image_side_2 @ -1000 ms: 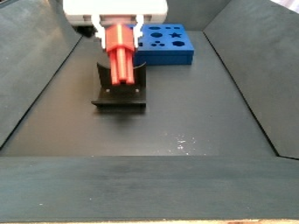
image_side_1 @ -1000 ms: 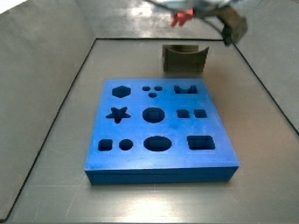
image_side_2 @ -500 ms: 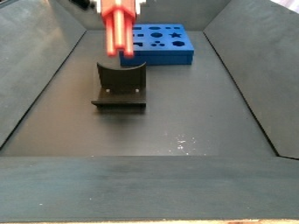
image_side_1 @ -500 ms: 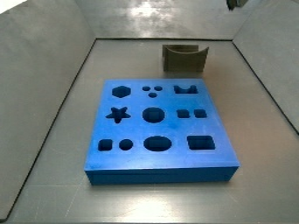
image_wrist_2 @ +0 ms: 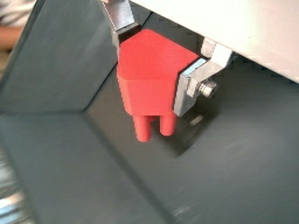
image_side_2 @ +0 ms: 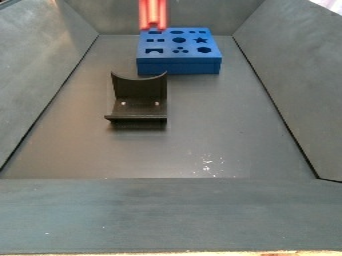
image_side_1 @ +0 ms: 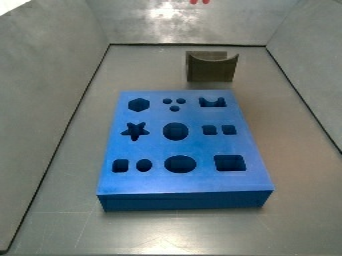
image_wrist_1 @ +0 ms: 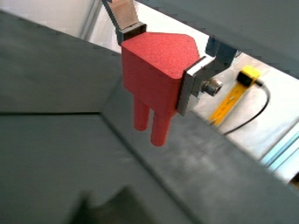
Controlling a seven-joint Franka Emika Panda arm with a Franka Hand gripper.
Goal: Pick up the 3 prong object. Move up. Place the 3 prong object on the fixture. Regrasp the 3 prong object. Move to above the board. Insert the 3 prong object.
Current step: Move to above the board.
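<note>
The 3 prong object (image_wrist_1: 160, 77) hangs high over the floor, prongs down, pinched between the silver fingers (image_wrist_1: 201, 75) of the gripper (image_wrist_2: 159, 54) in both wrist views. In a side view only its red lower end (image_side_2: 152, 13) shows at the top edge, above the far board (image_side_2: 181, 50). The fixture (image_side_2: 138, 101) stands empty nearer.

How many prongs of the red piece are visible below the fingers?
2 visible. Both hang side by side under the 3 prong object, held in the gripper above the floor, seen in both wrist views. A third prong may be hidden behind them.
</note>
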